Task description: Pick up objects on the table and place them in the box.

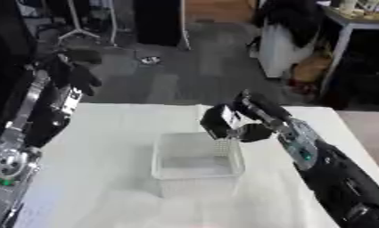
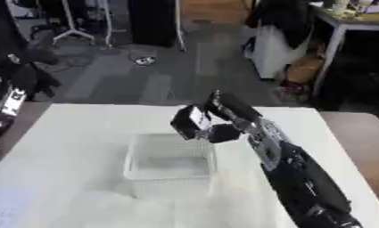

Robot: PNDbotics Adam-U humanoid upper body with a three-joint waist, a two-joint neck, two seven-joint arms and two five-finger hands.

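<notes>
A translucent white box point(image 1: 158, 156) stands in the middle of the white table point(image 1: 91, 133). My right hand point(image 1: 261, 119) reaches in from the right and hovers over the box's far right corner, its fingers curled round a small black object with a pale face point(image 1: 216, 123). The object hangs just above the rim. I cannot make out anything lying inside the box. My left hand point(image 1: 76, 75) is raised at the far left, off the table's back edge and well away from the box.
The table's right edge point(image 1: 350, 133) runs close beside my right forearm. Beyond the back edge lies grey floor, with a white-and-black bundle point(image 1: 290, 40) and a desk point(image 1: 356, 26) at the back right.
</notes>
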